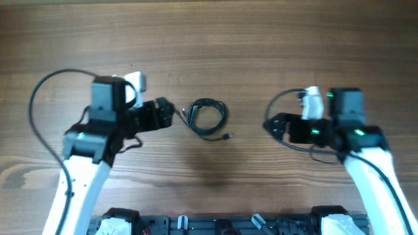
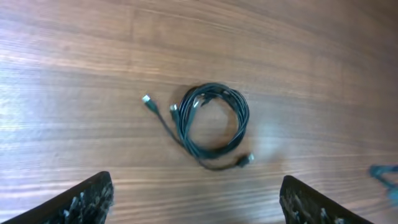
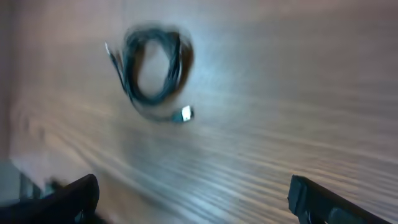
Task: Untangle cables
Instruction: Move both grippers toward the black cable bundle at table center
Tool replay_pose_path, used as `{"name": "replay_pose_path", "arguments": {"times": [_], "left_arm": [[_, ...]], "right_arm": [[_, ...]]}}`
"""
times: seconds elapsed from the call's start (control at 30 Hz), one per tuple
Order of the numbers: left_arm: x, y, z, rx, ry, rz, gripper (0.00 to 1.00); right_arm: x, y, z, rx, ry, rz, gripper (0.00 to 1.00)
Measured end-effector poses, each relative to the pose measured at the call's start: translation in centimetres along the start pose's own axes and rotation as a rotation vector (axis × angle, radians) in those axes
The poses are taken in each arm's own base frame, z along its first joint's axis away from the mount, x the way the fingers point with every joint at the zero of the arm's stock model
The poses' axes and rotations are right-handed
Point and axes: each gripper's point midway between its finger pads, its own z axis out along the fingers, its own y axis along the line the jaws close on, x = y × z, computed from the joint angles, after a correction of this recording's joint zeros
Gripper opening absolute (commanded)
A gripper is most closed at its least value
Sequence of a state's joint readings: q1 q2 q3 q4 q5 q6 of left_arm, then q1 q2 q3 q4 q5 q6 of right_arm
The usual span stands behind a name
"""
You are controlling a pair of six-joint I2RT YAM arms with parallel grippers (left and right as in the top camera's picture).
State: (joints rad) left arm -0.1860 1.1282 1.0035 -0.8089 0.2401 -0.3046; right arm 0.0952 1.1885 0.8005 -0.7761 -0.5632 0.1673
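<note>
Wood-grain surface (image 1: 261,39) fills every view. The cables (image 1: 208,117) lie on it as one small dark coil of several loops wound together, and nothing touches them.

The overhead view shows both arms at once. The left claw (image 1: 171,116) sits just beside the coil on its left, tips pointed at it, with a narrow strip of bare wood between. The right claw (image 1: 269,125) is on the coil's other side and farther from it. From up there, how the jaws stand is hard to read.

The wrist cameras settle it. The left claw's fingers (image 2: 87,198) sit at the bottom corners of its view, spread wide with only wood between them and the coil ahead. The right claw's fingers (image 3: 71,198) are spread the same way and hold nothing.

Only the sharp left wrist view gives the coil's detail. A short tail leaves the coil and ends in the first plug (image 2: 147,99), the second plug (image 2: 173,108) rests at the coil's rim close by, and the third plug (image 2: 247,159) lies at the opposite side.

The right wrist view is blurred. There only two pale plugs (image 3: 185,113) can be made out, one at the coil's lower edge and one at its upper left.
</note>
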Motion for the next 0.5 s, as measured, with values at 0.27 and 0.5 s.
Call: {"name": "replay_pose_path", "arguments": {"times": [0.27, 0.5], "left_arm": [[-1.6, -1.7, 2.0, -0.055, 0.061, -0.069, 0.57], [-5.8, -5.6, -2.3, 0.050, -0.037, -0.069, 0.35]], "right_arm": [[3.2, 4.1, 5.3, 0.022, 0.264, -0.188, 1.00], [-0.3, 6.6, 10.5, 0.024, 0.149, -0.333, 1.00]]}}
